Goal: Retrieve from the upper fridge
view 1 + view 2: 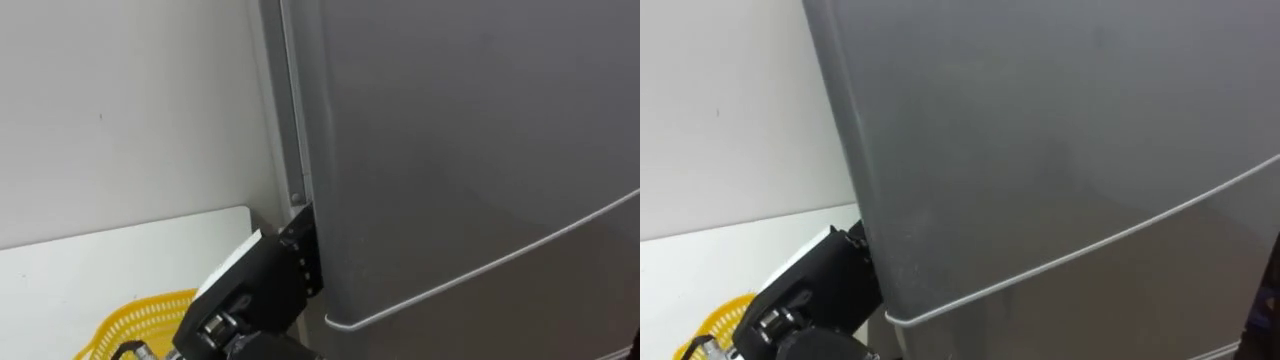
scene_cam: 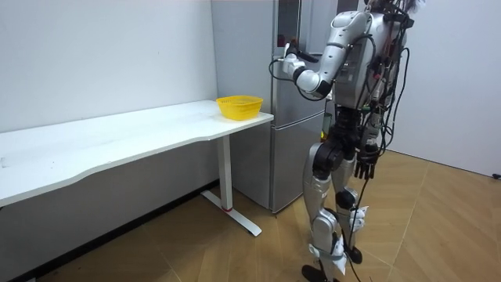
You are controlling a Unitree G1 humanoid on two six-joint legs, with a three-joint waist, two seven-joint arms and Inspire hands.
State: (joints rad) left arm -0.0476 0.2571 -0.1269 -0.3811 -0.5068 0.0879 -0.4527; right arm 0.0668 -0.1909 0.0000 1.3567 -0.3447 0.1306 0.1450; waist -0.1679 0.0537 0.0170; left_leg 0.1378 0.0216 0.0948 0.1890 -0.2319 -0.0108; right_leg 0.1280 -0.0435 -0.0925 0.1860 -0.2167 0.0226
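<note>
A tall grey fridge (image 1: 470, 140) stands right in front of me, with a thin seam (image 1: 500, 262) dividing its upper door from the lower one. My left hand (image 1: 268, 280) is raised to the left edge of the upper door (image 1: 1040, 130), just above that seam, and touches the edge. A pale strip (image 1: 292, 130) runs up along this edge; I cannot tell whether the door is ajar. In the room view I stand upright facing the fridge (image 2: 293, 94), left hand (image 2: 291, 56) at the door, right hand (image 2: 366, 166) hanging relaxed at my side.
A yellow mesh basket (image 1: 140, 322) sits at the near end of a long white table (image 2: 117, 141) just left of the fridge, below my left arm. A white wall (image 1: 120, 100) runs behind the table. Wooden floor lies behind me.
</note>
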